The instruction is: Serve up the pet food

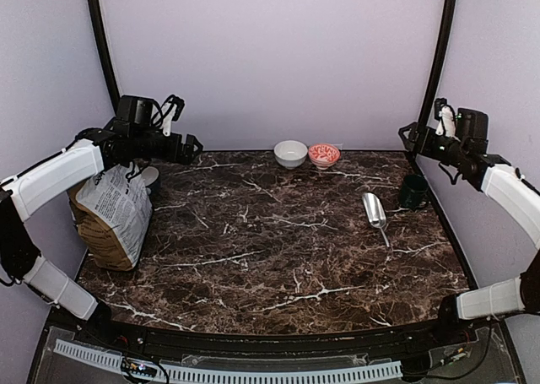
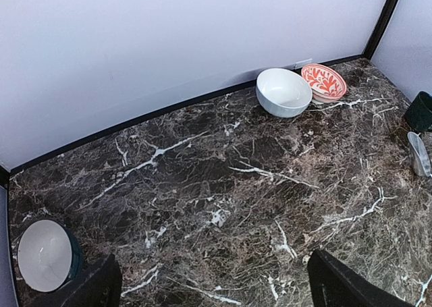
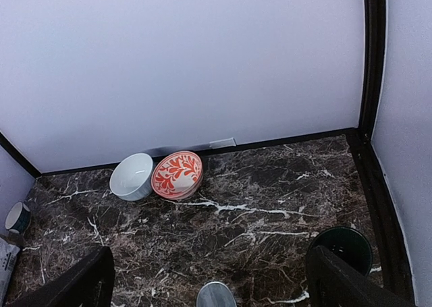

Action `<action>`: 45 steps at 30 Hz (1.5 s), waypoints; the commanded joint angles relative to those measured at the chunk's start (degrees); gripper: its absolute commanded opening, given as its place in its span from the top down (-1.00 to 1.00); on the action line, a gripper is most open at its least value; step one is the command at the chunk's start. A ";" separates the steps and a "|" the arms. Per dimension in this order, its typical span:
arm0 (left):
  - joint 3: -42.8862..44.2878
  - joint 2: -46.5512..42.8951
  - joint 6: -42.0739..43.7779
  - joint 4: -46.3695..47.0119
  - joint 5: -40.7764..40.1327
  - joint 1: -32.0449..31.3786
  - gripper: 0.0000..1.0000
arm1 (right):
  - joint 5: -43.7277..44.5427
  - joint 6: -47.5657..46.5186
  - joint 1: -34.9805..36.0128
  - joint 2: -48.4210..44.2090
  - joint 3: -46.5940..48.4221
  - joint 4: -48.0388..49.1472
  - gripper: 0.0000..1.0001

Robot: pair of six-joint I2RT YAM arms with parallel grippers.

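The pet food sack (image 1: 110, 219), a crumpled tan paper bag with a white printed panel, stands at the table's left edge. A corner of it shows in the right wrist view (image 3: 5, 260). My left gripper (image 1: 192, 148) is raised above the back left of the table, beyond the sack, open and empty; its fingers stand wide apart in the left wrist view (image 2: 216, 280). My right gripper (image 1: 407, 135) is raised at the back right, open and empty (image 3: 212, 276).
A white bowl (image 1: 290, 154) and a red-patterned bowl (image 1: 324, 154) sit side by side at the back wall. A silver scoop (image 1: 374, 208) lies right of centre. A dark green cup (image 1: 413, 192) stands far right. A teal bowl (image 2: 44, 255) sits behind the sack.
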 commanded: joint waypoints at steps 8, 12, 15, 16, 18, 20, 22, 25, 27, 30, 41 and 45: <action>0.31 -3.68 0.15 -0.14 2.04 -0.20 -0.97 | -1.30 -1.15 1.69 0.04 7.85 -9.08 -0.99; 0.23 -4.05 0.37 -0.14 1.91 -0.21 -0.96 | -0.85 -3.00 4.00 0.95 10.65 -11.90 -0.99; 0.11 -4.01 0.64 -0.16 0.93 -0.16 -0.95 | -0.35 -3.85 5.32 1.39 10.96 -13.43 -0.99; 0.13 -3.98 0.65 -0.16 0.39 -0.21 -0.95 | -0.04 -4.03 5.82 1.29 10.67 -13.34 -0.99; 0.11 -3.84 0.67 -0.16 -1.17 -0.16 -0.92 | 0.62 -4.08 6.73 1.33 10.01 -13.32 -0.99; 0.08 -3.23 0.48 0.00 -2.68 -0.19 -0.89 | 1.66 -4.22 7.69 1.81 9.81 -13.56 -0.99; 0.26 -2.10 0.08 -0.03 -4.55 -0.21 -0.86 | 2.70 -4.40 8.60 2.23 9.59 -13.66 -0.99; 2.49 0.80 -0.40 -1.58 -7.71 -0.19 -0.79 | 3.45 -4.22 9.19 2.36 8.67 -12.60 -0.99; 4.86 3.08 -0.09 -3.13 -8.55 -0.18 -0.75 | 4.14 -3.83 9.26 2.50 6.87 -12.06 -0.99; 9.17 5.96 0.52 -5.91 -9.62 -0.20 -0.71 | 4.96 -2.85 9.25 2.98 6.26 -12.46 -0.99; 11.17 8.12 1.96 -7.28 -2.61 -0.17 -0.65 | 6.90 4.16 9.60 3.44 0.10 -14.51 -0.98; 8.55 7.13 2.81 -6.47 -1.78 -0.20 -0.65 | 6.83 4.68 9.85 3.22 -0.92 -14.93 -0.98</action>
